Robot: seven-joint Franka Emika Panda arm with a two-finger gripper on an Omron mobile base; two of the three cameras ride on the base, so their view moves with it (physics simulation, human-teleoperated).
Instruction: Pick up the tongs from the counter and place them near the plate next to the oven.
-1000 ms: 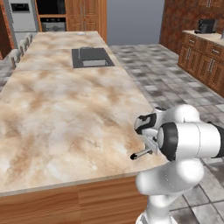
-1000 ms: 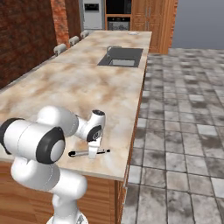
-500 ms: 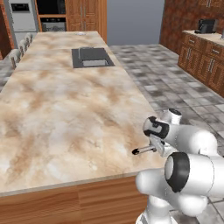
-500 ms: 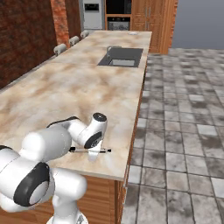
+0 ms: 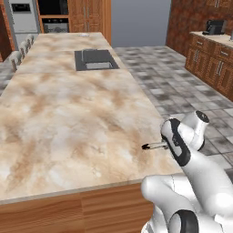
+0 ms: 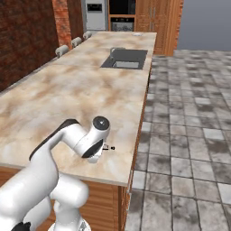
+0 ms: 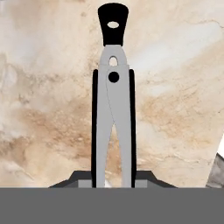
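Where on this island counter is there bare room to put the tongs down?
The counter is bare from its near edge up to the sink, and again between the sink and the plate at the far end. The only busy spot is the near right corner, where the gripper grips the tongs.

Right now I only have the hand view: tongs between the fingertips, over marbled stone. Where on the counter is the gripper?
Observer: The gripper is at the near end of the counter, by the edge that faces the tiled floor, shut on the tongs.
Operator: Is the plate close by?
Observer: No. The plate sits at the far end of the counter, on the oven side.
Operator: Anything in between?
Observer: A sink is set into the counter between the gripper and the plate.
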